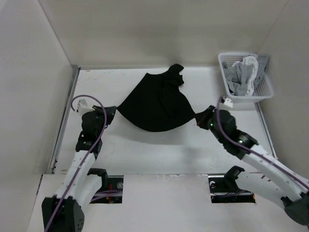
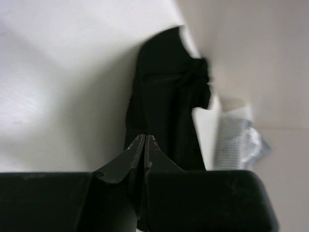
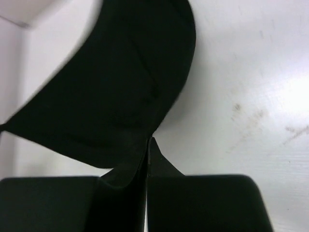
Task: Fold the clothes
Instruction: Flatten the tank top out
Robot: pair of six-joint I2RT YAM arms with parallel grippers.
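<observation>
The clothes (image 1: 157,104), a plain black garment, hang stretched between my two grippers above the white table (image 1: 159,154) and cast a shadow under their sagging lower edge. My left gripper (image 1: 116,109) is shut on the left corner. My right gripper (image 1: 199,117) is shut on the right corner. In the left wrist view the fingertips of the left gripper (image 2: 146,137) are pressed together, and the clothes (image 2: 164,96) run away toward the back wall. In the right wrist view the clothes (image 3: 111,82) fan out from the shut tips of the right gripper (image 3: 149,139). The far end of the clothes rests bunched near the back wall.
A white mesh basket (image 1: 252,96) stands at the back right with grey and white garments (image 1: 244,72) in it, and shows blurred in the left wrist view (image 2: 231,140). Walls close the table at the left, back and right.
</observation>
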